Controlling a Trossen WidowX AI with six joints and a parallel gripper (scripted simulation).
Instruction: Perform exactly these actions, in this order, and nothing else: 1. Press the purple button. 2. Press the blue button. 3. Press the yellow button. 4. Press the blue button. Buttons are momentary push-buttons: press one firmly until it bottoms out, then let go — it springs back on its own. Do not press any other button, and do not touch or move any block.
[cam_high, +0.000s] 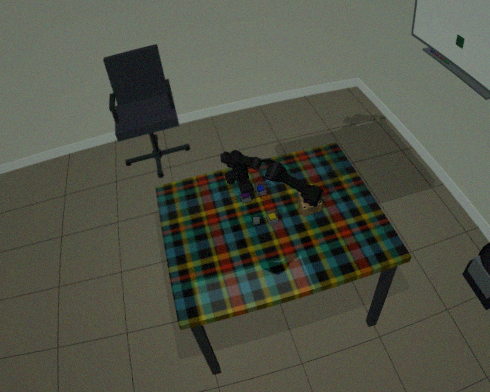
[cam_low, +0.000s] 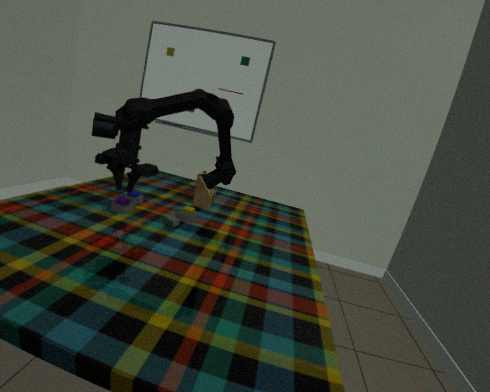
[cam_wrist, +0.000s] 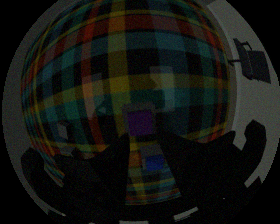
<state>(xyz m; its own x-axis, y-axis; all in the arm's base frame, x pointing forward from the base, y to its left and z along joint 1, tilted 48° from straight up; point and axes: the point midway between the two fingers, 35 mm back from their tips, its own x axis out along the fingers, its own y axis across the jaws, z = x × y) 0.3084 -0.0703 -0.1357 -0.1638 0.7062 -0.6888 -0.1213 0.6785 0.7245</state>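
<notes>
Judging from where everything sits, you are at the very start: none of the four presses looks done, and purple, blue, yellow, blue all remain.

Your room is plain: pale walls, tiled floor, a whiteboard (cam_low: 207, 80) behind the arm and a dark office chair (cam_high: 141, 102) off in the corner. Your tabletop (cam_low: 210, 300) carries a busy plaid cloth in teal, red, yellow and black, and the buttons are small against it.

Your arm (cam_low: 200, 107) arches up from its base and hangs the tool (cam_low: 126, 181) point-down just above the far pair of buttons. Its jaws are narrowed partway and closing on nothing, which suits a poke.

The purple button (cam_low: 122, 201) sits just beside the blue button (cam_low: 134, 193), so a drifting press could catch blue first. The yellow button (cam_low: 188, 210) lies apart, nearer the base, beside a small grey block (cam_low: 173, 219) you must not touch.
</notes>
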